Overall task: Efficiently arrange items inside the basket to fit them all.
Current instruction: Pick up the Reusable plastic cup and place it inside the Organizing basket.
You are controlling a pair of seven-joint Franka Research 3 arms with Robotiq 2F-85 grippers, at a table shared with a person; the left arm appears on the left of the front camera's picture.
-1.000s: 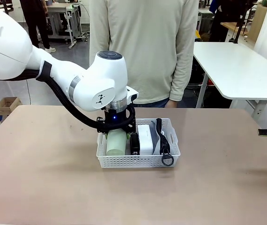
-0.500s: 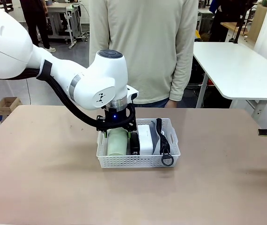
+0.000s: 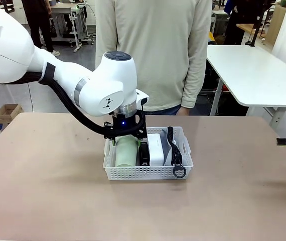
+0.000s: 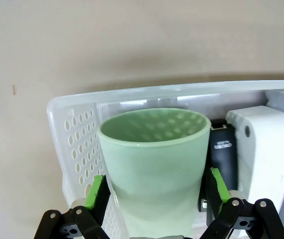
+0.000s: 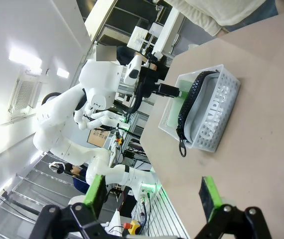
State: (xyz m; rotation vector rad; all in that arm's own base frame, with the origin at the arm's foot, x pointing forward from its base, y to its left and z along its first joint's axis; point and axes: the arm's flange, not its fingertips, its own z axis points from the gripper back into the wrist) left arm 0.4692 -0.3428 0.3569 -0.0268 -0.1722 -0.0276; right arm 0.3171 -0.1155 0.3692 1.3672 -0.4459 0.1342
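The white basket (image 3: 148, 172) sits in the middle of the table (image 3: 42, 181), just in front of the person (image 3: 153, 50) standing at the far side. Four things lie packed side by side in it: the green cup (image 3: 125, 151) on its side at the left end, then the black stapler (image 3: 143, 153), the white clock (image 3: 156, 148), and the grey pouch (image 3: 169, 146) on edge at the right end, its black strap (image 3: 176, 159) looping over the near wall. In the right wrist view the pouch shows the word "CAMPUS" through the basket wall. The left gripper (image 4: 156, 191) hangs over the cup, its jaws spread wide, a green pad (image 4: 96, 194) on either side and no squeeze visible. The right gripper (image 5: 153, 193) hovers well off to the right, jaws wide apart, holding nothing.
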